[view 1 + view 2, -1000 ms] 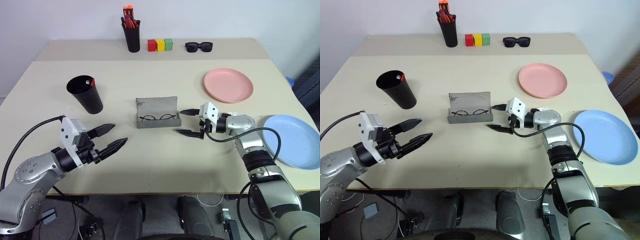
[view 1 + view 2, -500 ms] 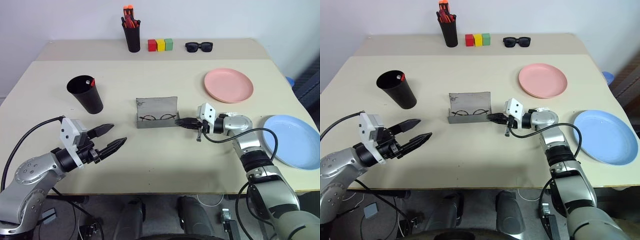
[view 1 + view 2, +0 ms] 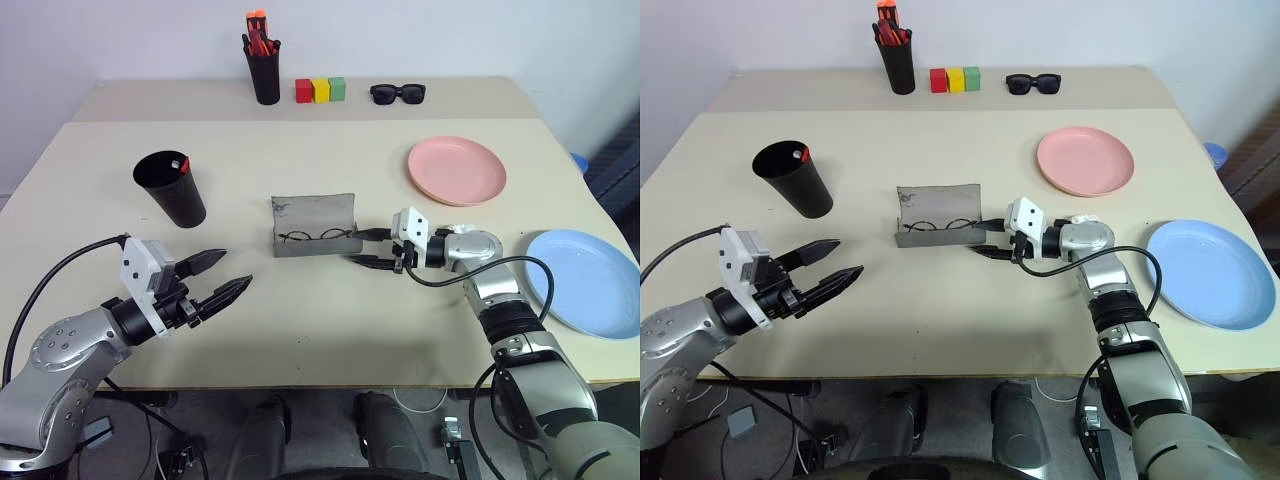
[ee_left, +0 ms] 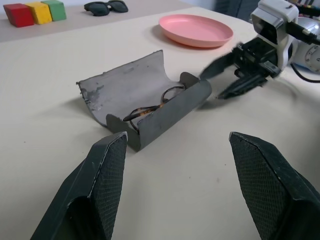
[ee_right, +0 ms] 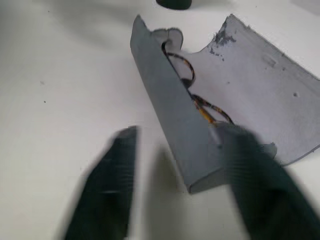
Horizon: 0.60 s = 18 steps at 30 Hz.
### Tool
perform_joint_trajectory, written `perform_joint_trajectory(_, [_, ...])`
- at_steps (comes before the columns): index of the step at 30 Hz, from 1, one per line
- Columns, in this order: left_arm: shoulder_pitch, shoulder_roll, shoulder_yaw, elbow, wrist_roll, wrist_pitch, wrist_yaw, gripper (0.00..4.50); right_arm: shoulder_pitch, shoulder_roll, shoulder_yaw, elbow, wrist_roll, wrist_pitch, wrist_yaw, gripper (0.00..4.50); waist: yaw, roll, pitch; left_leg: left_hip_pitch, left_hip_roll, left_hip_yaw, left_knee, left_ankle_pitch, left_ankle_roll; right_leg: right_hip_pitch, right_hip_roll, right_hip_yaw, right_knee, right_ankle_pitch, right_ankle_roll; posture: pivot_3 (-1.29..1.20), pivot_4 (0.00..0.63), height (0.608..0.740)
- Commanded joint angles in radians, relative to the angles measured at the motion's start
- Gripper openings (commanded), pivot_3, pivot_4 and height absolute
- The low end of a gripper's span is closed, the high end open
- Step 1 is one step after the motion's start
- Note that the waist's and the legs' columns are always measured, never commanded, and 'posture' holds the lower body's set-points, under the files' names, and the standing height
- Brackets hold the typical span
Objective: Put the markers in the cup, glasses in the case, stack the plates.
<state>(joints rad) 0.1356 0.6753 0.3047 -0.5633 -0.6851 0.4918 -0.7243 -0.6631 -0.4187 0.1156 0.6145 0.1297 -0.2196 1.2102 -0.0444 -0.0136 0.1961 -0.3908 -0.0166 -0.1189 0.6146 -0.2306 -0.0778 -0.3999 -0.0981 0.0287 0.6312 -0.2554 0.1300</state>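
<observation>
While blurred, right hand (image 3: 366,248) parted at case (image 3: 315,225) end, glasses (image 4: 150,102) half hidden, left hand (image 3: 225,272) open, empty

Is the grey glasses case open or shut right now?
Open. The case has its lid standing up behind the lower shell, and the glasses lie inside the lower shell, seen also in the left wrist view.

Grey case (image 3: 314,226), pink plate (image 3: 456,170), blue plate (image 3: 585,282)
</observation>
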Motion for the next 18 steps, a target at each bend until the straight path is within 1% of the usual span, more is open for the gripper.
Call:
perform_joint_trajectory(1, [-0.004,0.002,0.012,-0.021,-0.002,-0.014,-0.002,3.36,-0.007,0.005,-0.005,-0.029,0.012,-0.008,-0.005,2.76,0.0,0.0,0.0,0.0,0.0,0.0,0.0,0.0,0.0,0.0,0.0,0.0,0.0,0.0,0.0,0.0,0.15,0.74])
perform_joint_trajectory(8, [-0.001,0.003,0.016,-0.026,-0.005,-0.01,0.002,3.36,-0.04,0.014,0.014,0.039,-0.019,-0.048,0.001,2.76,0.0,0.0,0.0,0.0,0.0,0.0,0.0,0.0,0.0,0.0,0.0,0.0,0.0,0.0,0.0,0.0,0.15,0.74])
perform_joint_trajectory(18, [0.022,0.002,0.032,-0.051,-0.012,-0.006,0.02,3.36,-0.134,0.05,0.039,0.241,-0.079,-0.15,-0.023,2.76,-0.001,0.0,0.0,0.0,0.0,0.0,0.0,0.0,0.0,0.0,0.0,0.0,0.0,0.0,0.0,0.0,0.15,0.74])
